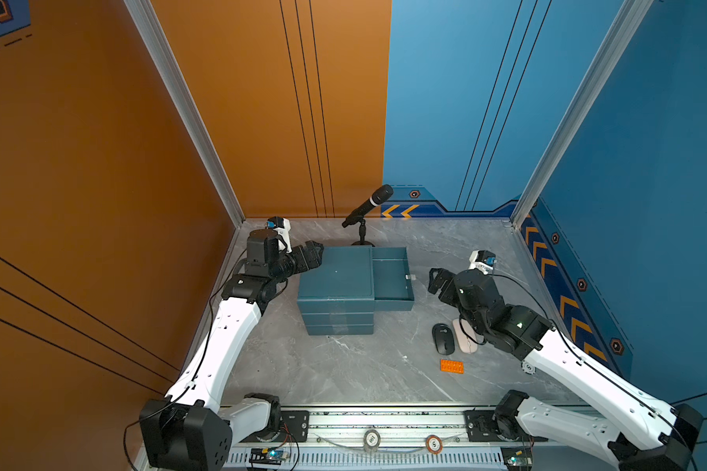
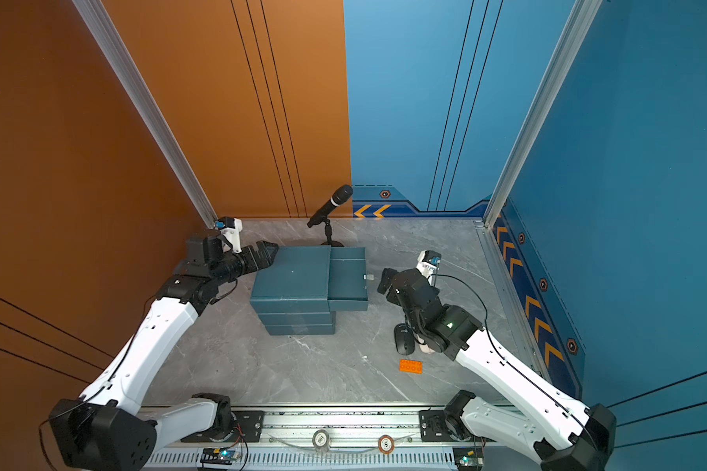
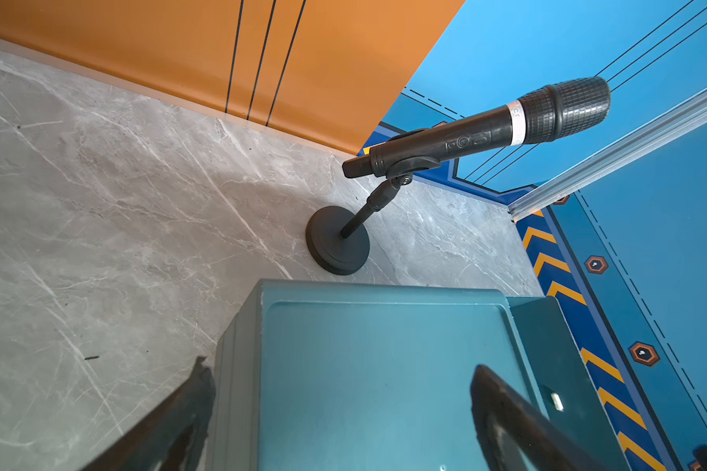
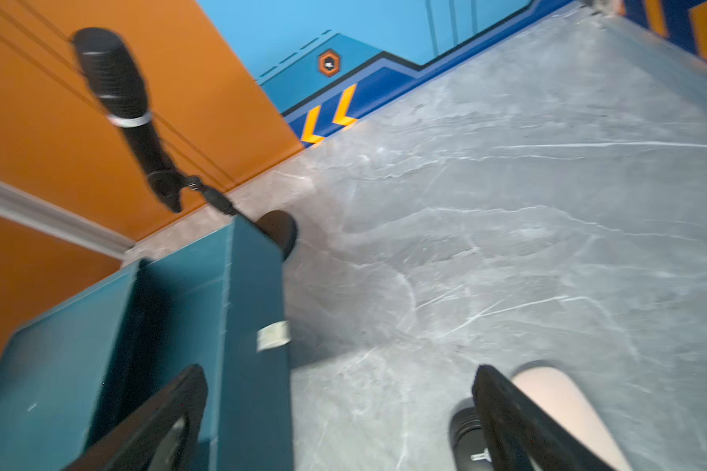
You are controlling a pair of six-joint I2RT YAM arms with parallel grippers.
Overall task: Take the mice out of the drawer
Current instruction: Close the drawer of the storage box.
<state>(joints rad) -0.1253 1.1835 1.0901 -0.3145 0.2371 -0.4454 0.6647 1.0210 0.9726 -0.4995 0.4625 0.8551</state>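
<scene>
- Your right jaws stand wide apart and hold nothing. They sit just short of the pulled-out drawer (image 1: pixel 394 305) of the teal cabinet (image 1: pixel 335 273), near its pale handle tab (image 1: pixel 411 277).
- Two mice show on the grey worktop (image 1: pixel 343 367) behind those jaws, side by side by your right wrist: a black mouse (image 1: pixel 443 338) and a pinkish-cream mouse (image 1: pixel 465 344).
- Your left jaws are also apart, at the cabinet's opposite top corner. Contact cannot be told.
- An orange plate (image 1: pixel 452 365) lies farther behind the right jaws than the mice.
</scene>
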